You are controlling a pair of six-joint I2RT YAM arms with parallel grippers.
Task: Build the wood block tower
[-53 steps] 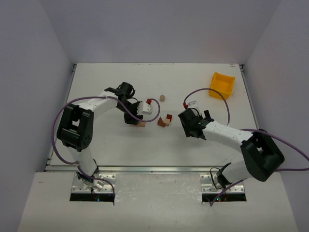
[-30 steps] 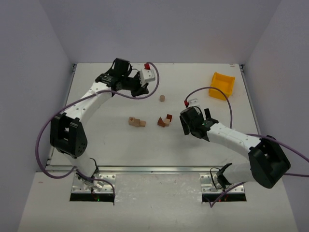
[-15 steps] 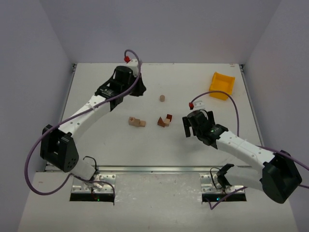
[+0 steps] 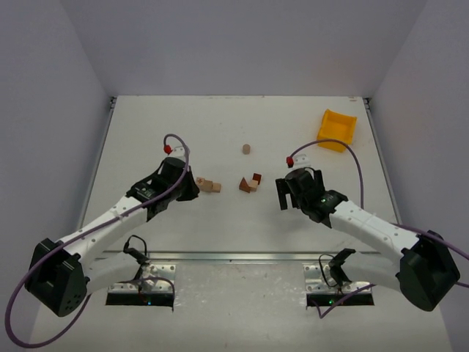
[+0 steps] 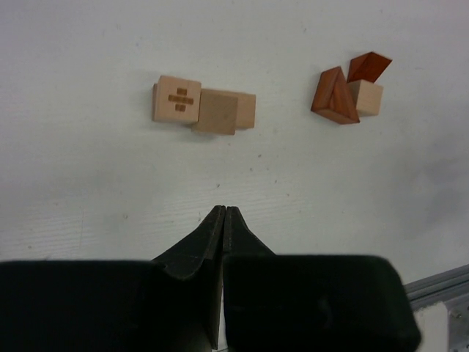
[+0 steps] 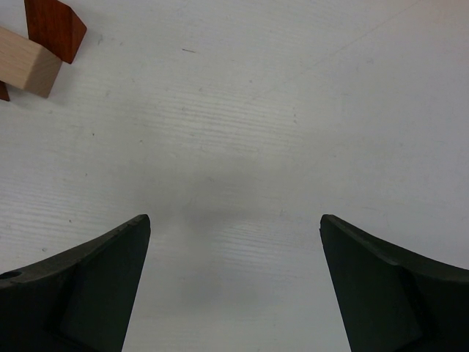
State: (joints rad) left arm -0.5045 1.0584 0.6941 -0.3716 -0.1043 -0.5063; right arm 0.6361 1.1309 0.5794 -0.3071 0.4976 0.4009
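Since the left claw (image 5: pixel 223 214) is pinched fully together with nothing in it, it's really just moving along a little to the left of the pale blocks (image 5: pixel 201 108), pointing at them but not touching. The right claw (image 6: pixel 234 224) is the opposite: spread wide over bare table, also holding nothing, with the reddish blocks (image 5: pixel 348 92) just off to its left. So where's the tower? Honestly, nowhere yet. The pale blocks lie side by side flat on the table, a cube with a little mark on top touching two plainer ones. The reddish wedges lean around one pale cube a bit to the right of those, apart from them. One small lone piece (image 4: pixel 247 149) sits farther back, well away from both. I'd say nothing is properly stacked, so pretty much all the building is left. The table (image 4: pixel 220 227) is plain white and a bit scuffed, with a yellow bin (image 4: pixel 336 129) near the far right corner, and blank pale grey walls (image 4: pixel 242 44) box it in on three sides.
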